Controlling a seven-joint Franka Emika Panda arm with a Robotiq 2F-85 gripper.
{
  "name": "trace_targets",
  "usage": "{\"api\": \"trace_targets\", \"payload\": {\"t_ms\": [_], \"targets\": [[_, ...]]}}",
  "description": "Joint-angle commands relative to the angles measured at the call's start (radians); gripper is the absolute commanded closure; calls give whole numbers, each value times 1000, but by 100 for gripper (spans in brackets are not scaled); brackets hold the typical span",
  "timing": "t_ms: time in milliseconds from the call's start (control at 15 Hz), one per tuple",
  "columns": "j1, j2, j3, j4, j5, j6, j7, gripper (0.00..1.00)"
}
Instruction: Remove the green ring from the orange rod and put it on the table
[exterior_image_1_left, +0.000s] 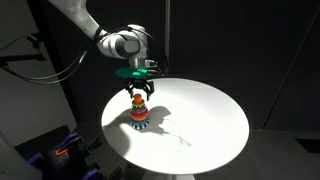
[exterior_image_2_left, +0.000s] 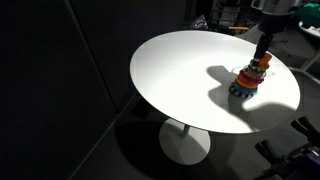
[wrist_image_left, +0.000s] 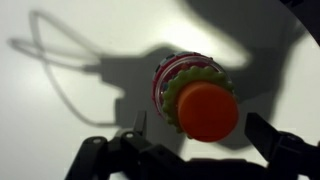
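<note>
The ring-stacking toy (exterior_image_1_left: 139, 116) stands on the round white table (exterior_image_1_left: 205, 125), also in an exterior view (exterior_image_2_left: 249, 82). In the wrist view the orange rod (wrist_image_left: 207, 109) has a wide round top. The green ring (wrist_image_left: 175, 92) sits just under that top, over red and pink rings. My gripper (wrist_image_left: 200, 135) is open, one finger on each side of the orange top, touching nothing I can see. In both exterior views the gripper (exterior_image_1_left: 139, 95) hangs right over the toy (exterior_image_2_left: 262, 55). The blue base ring shows at the toy's foot.
The table (exterior_image_2_left: 180, 70) is surrounded by a dark room. Equipment stands past the table's edge (exterior_image_1_left: 60, 150). Cables trail from the arm (exterior_image_1_left: 60, 60).
</note>
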Motion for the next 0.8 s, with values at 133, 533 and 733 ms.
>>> {"api": "trace_targets", "payload": {"t_ms": [133, 533, 733], "targets": [[-9, -4, 10, -9, 34, 4, 2, 0], [-11, 15, 9, -8, 35, 5, 0, 0], [-11, 24, 9, -7, 32, 9, 0, 25]]}}
